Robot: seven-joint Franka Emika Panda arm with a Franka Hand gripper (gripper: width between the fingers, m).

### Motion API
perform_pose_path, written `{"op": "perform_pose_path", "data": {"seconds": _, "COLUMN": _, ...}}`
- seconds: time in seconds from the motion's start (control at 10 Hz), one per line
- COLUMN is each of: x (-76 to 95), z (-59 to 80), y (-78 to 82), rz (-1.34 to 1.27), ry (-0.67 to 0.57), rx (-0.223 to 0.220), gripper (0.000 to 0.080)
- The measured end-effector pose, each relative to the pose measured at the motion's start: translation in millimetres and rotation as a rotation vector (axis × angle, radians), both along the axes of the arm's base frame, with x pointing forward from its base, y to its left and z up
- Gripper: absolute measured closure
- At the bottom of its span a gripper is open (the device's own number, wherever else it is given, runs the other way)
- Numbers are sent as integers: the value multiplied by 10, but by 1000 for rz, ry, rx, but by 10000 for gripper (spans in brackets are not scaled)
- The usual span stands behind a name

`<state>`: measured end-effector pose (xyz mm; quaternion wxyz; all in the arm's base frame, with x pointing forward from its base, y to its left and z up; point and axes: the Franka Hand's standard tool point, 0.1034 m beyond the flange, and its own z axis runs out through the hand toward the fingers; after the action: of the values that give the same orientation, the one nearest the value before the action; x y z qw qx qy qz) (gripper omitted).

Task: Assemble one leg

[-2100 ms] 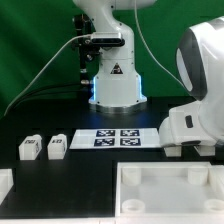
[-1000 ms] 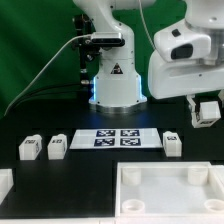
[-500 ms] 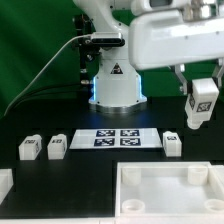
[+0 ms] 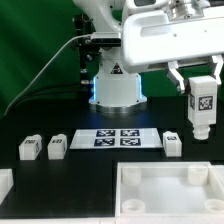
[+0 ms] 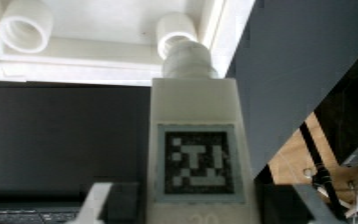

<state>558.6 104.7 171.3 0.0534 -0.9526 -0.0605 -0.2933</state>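
My gripper [image 4: 202, 92] is shut on a leg [image 4: 202, 108], a white block with a black-and-white tag, held upright in the air at the exterior view's right. In the wrist view the leg [image 5: 197, 140] fills the middle between my fingers [image 5: 119, 205], its tag facing the camera. Three more legs lie on the black table: two at the exterior view's left [image 4: 29, 149] [image 4: 57, 146] and one [image 4: 172, 143] below the held leg. The large white tray-like piece [image 4: 150, 200] with corner sockets lies at the front.
The marker board [image 4: 116, 138] lies on the table in front of the robot base [image 4: 115, 80]. A white part [image 4: 5, 182] shows at the front left edge. Green curtain behind.
The arm rose from low at the right with a leg in its fingers, then shifted toward the exterior view's left; the held leg now hangs upright and much higher than two seconds ago.
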Motion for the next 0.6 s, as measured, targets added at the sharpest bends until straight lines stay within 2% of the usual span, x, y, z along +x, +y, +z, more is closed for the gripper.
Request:
{"op": "perform_pose_path", "data": {"seconds": 0.1, "x": 10, "z": -8, "y": 4, "rz": 2, "ry": 13, "rx": -1, "gripper": 506}}
{"op": "perform_pose_path", "data": {"seconds": 0.3, "x": 368, "z": 35, "y": 58, "rz": 8, "ry": -23, "rx": 11, "gripper": 506}}
{"op": "perform_pose_path", "data": {"seconds": 0.4, "x": 520, "z": -18, "y": 89, "rz": 4, "ry": -39, "rx": 23, "gripper": 506}}
{"op": "perform_pose_path", "data": {"seconds": 0.6, "x": 608, "z": -366, "y": 93, "rz": -2, "ry": -27, "rx": 35, "gripper": 506}}
